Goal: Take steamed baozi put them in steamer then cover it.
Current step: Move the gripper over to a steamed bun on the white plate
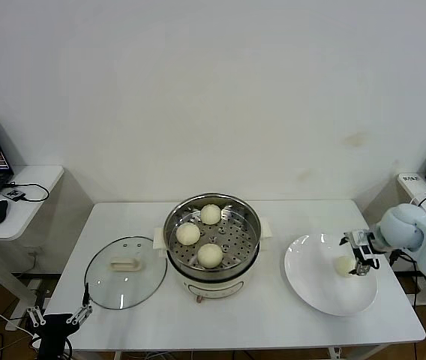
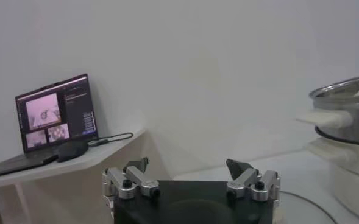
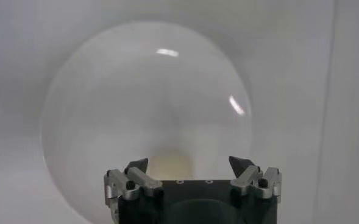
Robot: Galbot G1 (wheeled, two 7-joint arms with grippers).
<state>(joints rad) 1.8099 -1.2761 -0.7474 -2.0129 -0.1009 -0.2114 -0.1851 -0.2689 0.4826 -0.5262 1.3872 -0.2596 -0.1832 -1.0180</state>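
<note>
While spread, right pincer (image 1: 357, 259) above baozi (image 1: 344, 265)

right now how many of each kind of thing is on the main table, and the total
baozi: 4, three in the steamer, one on the plate
steamer: 1
glass lid: 1
white plate: 1
total: 7

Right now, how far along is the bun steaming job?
Three steamed baozi already sit on the tray inside the steamer. The fourth bun is on the white plate, with the right claw open above it, not yet lifted. That bun has to go in, then the cover, lying on the table left of the steamer, goes on. The left claw waits open at the table's near left corner.
</note>
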